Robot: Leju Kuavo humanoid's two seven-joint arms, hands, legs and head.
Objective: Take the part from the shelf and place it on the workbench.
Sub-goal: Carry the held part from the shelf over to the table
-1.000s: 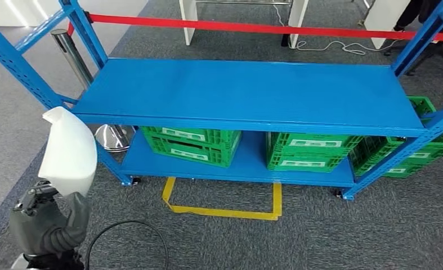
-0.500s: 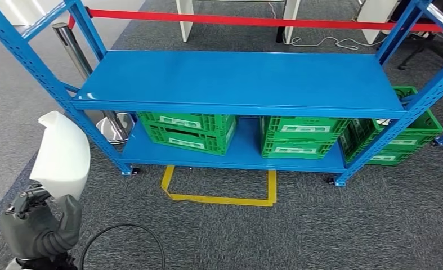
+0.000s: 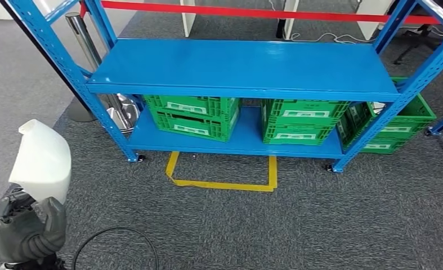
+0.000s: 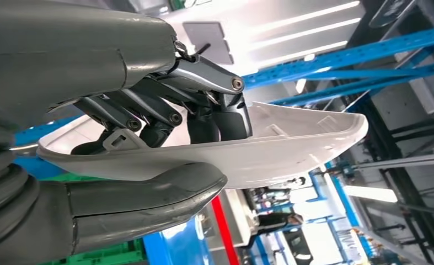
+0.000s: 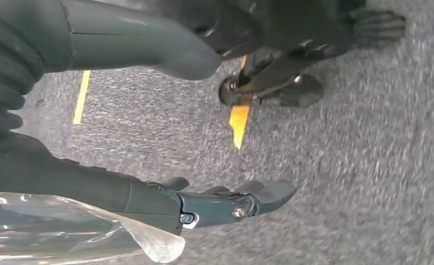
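The part is a white curved plastic shell [image 3: 41, 160], held upright at the lower left of the head view by my left hand [image 3: 22, 228]. From the left wrist camera the shell [image 4: 258, 149] lies between the thick thumb below and the dark fingers [image 4: 165, 110] curled over its inner rim. My right hand [image 5: 165, 127] hangs over grey carpet with its fingers [image 5: 231, 201] apart and nothing in them. The blue shelf [image 3: 241, 64] stands ahead with a bare top board.
Green crates [image 3: 193, 115] fill the shelf's lower board, and more [image 3: 396, 126] sit at its right end. A yellow tape square [image 3: 222, 174] marks the carpet in front. A steel post [image 3: 86, 50] stands left of the shelf; a black cable [image 3: 115, 242] loops near my left hand.
The camera has drawn back and turned: the shelf sits higher and farther in the picture. The left hand with the white shell has dropped lower and moved left.
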